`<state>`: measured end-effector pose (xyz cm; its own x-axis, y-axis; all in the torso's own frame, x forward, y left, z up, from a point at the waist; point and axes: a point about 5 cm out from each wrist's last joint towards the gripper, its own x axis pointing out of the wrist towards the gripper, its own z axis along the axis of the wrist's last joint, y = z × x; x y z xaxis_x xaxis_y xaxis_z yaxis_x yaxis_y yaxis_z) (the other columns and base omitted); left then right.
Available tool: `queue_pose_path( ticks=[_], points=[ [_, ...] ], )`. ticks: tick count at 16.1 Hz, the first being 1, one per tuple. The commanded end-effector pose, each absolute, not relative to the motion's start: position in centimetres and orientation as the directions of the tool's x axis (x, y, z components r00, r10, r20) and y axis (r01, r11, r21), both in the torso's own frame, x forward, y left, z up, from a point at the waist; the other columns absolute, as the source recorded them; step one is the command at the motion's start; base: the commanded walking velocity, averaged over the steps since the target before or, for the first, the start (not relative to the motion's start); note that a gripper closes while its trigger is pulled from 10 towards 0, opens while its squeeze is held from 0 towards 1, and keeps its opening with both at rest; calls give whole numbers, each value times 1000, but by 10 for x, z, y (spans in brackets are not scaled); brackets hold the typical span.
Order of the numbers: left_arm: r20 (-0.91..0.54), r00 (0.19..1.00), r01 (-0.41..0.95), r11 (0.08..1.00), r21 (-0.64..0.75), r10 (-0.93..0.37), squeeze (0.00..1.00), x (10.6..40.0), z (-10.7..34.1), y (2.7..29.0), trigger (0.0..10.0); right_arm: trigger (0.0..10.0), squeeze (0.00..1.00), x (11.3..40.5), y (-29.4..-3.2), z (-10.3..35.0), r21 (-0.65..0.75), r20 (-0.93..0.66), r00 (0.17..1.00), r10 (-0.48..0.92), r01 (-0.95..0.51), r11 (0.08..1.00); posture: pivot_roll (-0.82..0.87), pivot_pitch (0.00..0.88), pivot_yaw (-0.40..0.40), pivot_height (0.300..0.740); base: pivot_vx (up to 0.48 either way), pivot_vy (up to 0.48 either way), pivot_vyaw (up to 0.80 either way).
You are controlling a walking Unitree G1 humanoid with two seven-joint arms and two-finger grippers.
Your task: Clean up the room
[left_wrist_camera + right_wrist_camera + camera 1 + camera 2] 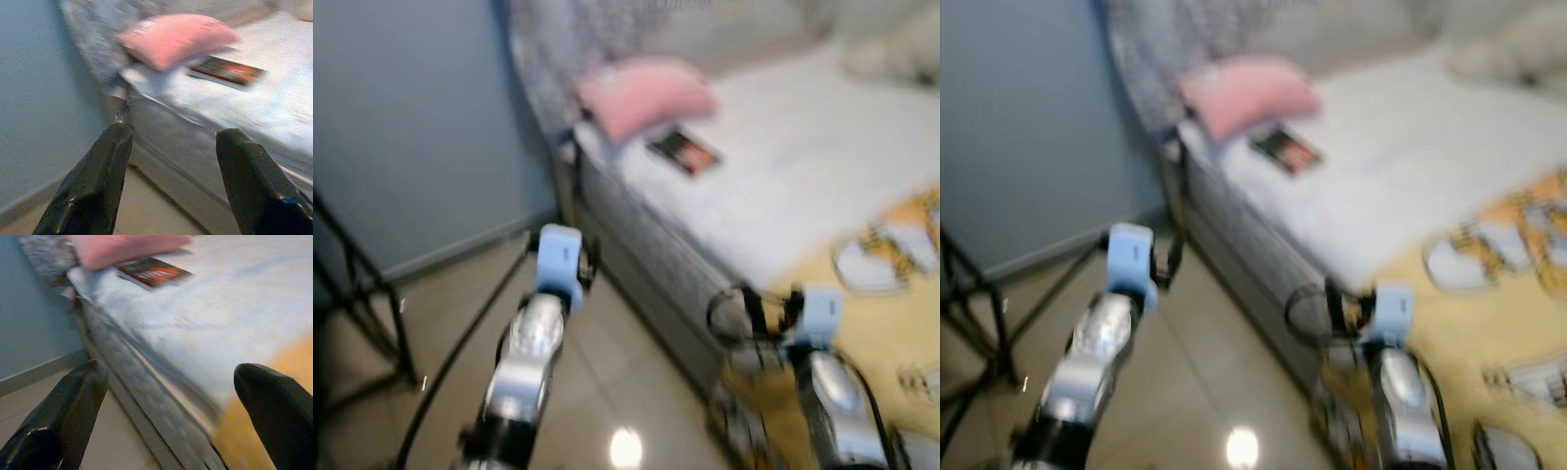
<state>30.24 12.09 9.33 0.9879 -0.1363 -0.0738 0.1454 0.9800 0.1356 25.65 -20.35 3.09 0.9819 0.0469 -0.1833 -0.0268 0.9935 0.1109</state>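
Bed with white sheet (783, 186): soft pink pillow (646, 96) far left, flat dark red-printed book (683, 152) just beside it; yellow patterned blanket (886, 323) near right. Left pincer (171, 161) and right pincer (166, 401): spread wide, empty. Judged step: approach; which item next, unsettled.

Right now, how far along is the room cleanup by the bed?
Done: cannot tell. A dark red-printed book lies on the white bed beside the soft pink pillow. In hand: nothing; the left gripper and right gripper are open, facing the bed. Left: perhaps that book.
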Motion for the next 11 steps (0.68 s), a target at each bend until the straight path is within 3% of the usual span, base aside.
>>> queue_pose_path(
  ticks=[1, 5, 8, 11],
  points=[
    [-85, 992, 101, 985, 140, -90, 0, 305, 92, 134, 10000, 10000, 0, 262, -193, 37, 113, -152, 985, 81, -64, 992, 66, 0, -9, 740, 0, 0, 656],
    [-86, 992, 105, 975, 195, -89, 0, 303, 91, 133, 10000, 10000, 0, 260, -199, 36, 137, -153, 985, 77, -56, 989, 54, 0, -3, 740, 0, 0, 633],
    [-81, 994, 92, 976, 199, -77, 0, 306, 98, 132, 10000, 10000, 0, 259, -202, 36, 220, -153, 987, 45, -11, 975, 48, 0, 4, 740, 480, 0, 617],
    [-97, 992, 103, 976, 190, -86, 0, 307, 94, 131, 10000, 10000, 0, 261, -198, 38, 204, -143, 988, 66, -35, 978, 44, 0, 9, 740, 480, 0, 606]
  ],
)
